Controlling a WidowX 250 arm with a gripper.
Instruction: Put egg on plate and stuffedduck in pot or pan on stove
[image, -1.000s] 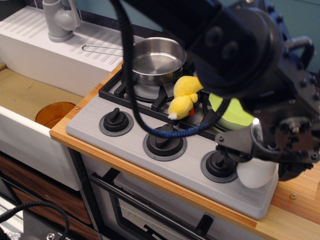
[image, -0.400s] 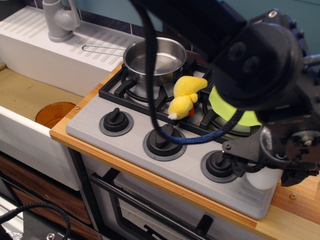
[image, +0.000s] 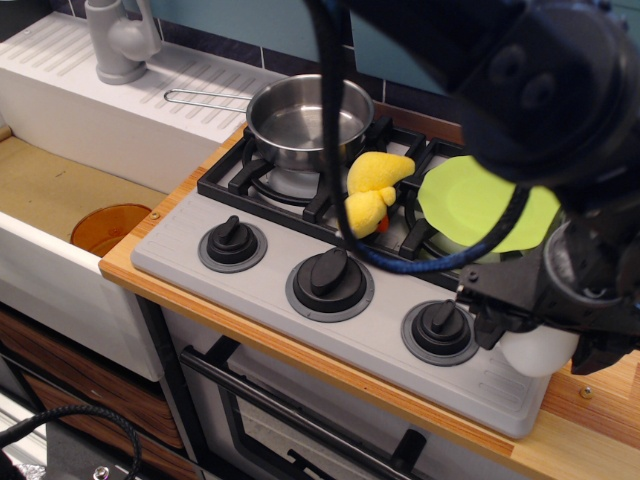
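Stove (image: 250, 270): grey cooktop on the wooden counter, three black knobs along the front. Plate (image: 480, 205): lime green, on the right rear burner, partly behind the arm. Pot (image: 305, 120): steel, on the left rear burner. Stuffedduck (image: 372, 185): lying on the grate between pot and plate. Gripper (image: 545, 325): jaws closed around the white egg (image: 535, 350), at the stove's front right corner.

A grey faucet (image: 118, 40) stands at the worktop's far left corner on a white ribbed drainboard (image: 110, 90). Below it, along the left edge, a tan sink basin (image: 60, 195) holds an orange round disc (image: 108, 228). An oven door handle (image: 290, 425) runs under the front edge.
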